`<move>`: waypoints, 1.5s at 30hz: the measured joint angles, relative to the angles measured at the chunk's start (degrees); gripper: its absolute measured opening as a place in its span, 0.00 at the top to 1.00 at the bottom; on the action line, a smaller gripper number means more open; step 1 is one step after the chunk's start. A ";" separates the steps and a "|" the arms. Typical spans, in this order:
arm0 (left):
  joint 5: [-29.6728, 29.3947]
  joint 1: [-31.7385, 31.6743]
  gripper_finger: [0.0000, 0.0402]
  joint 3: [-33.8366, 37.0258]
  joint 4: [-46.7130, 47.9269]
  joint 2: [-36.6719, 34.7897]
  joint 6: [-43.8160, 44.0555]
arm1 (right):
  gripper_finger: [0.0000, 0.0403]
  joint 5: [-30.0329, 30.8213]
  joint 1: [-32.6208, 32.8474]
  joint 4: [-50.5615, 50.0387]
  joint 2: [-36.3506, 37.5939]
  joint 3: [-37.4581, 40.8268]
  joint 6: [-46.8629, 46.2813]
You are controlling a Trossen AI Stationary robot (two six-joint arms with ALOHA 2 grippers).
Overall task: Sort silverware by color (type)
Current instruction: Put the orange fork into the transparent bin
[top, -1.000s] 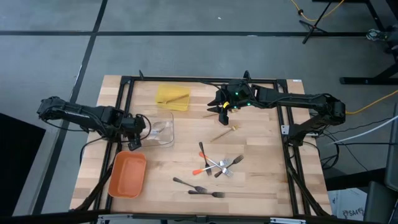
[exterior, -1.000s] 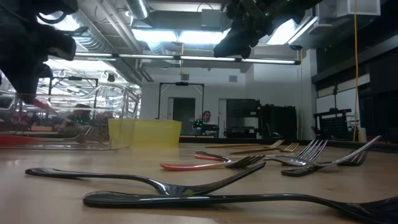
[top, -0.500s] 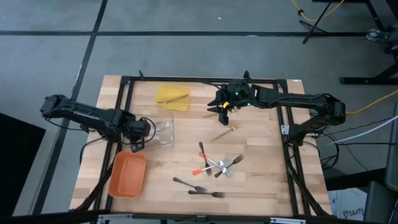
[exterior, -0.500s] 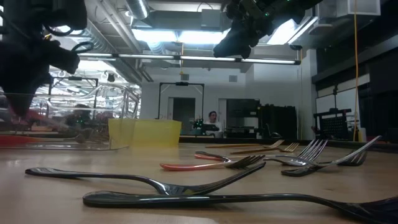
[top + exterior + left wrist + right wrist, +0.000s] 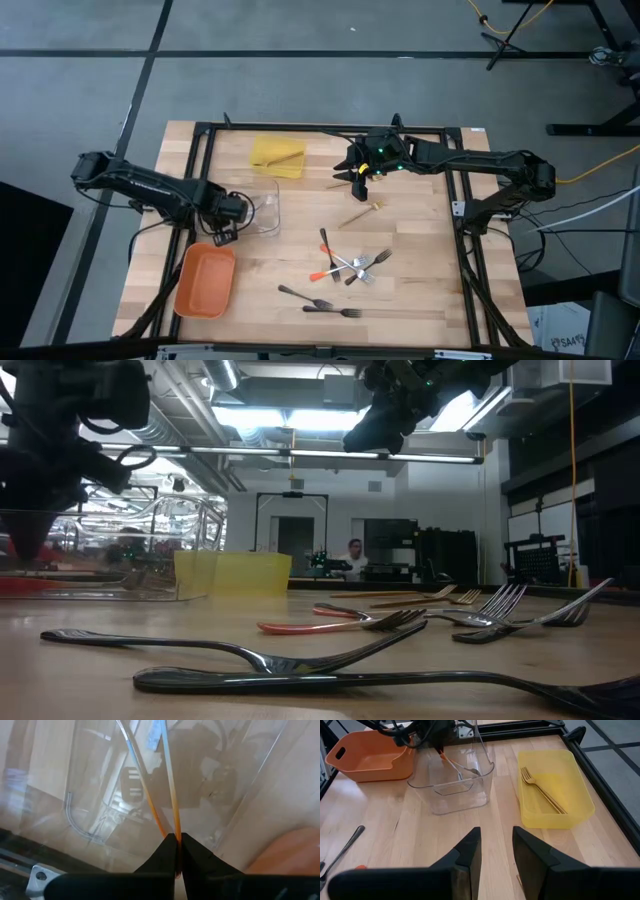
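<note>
L gripper is over the clear tray, fingers pinched tight on the orange tip of a silver utensil whose shaft runs down inside the tray. Looks like a placement w/ the silver pieces: held by the very end so the rest can go in past the tray wall. A second silver piece already lies in there, its orange end right beside the held one.

R gripper hovers over the table's far side, between the yellow tray and the loose pile, fingers partly apart, nothing between them. Prob. just waiting.

Sort logic so far, as I read it: yellow tray has a gold metal fork, clear tray gets silver/orange ones, orange tray shows nothing inside in the high view, so likely meant for the dark forks.

Still on the table: two more gold pieces near the R gripper, a crossed cluster of silver + dark forks mid-table, two w/ orange handles; two dark forks nearer the front edge. Roughly a third done, by my guess.
</note>
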State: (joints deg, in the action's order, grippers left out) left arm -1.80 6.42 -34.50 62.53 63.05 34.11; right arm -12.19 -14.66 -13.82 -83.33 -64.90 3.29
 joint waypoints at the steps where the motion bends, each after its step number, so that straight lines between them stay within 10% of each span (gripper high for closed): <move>1: 0.00 0.00 0.98 0.00 -0.18 0.33 0.02 | 0.75 -0.01 0.00 0.01 0.00 0.00 0.00; 35: -0.07 -0.02 0.98 0.00 -1.12 4.65 -0.16 | 0.75 -0.02 0.02 0.02 0.00 0.00 0.00; 45: -0.09 0.00 0.84 0.00 -1.13 4.64 -0.17 | 0.75 -0.02 0.02 0.02 0.00 0.00 0.00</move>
State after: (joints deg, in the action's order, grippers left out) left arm -1.89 6.42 -34.50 61.40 67.69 33.94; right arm -12.21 -14.63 -13.81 -83.33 -64.90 3.29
